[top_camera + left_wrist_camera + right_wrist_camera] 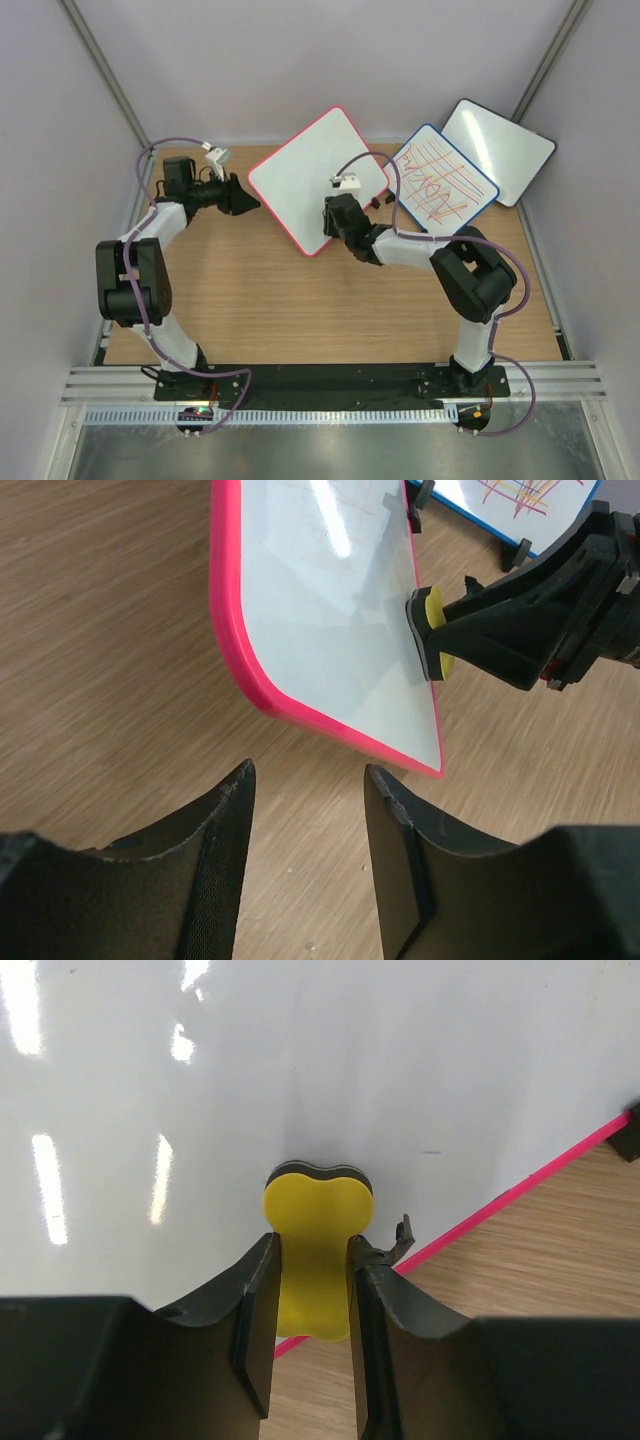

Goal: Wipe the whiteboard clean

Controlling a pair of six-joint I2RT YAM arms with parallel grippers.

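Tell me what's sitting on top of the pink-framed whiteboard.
A yellow eraser, clamped in the right gripper, presses on the white face of the whiteboard near its pink edge. The visible face looks clean. The patch under the eraser is covered, so any ink there cannot be seen.

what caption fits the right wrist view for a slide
Right gripper holding a yellow eraser against the pink-framed whiteboard
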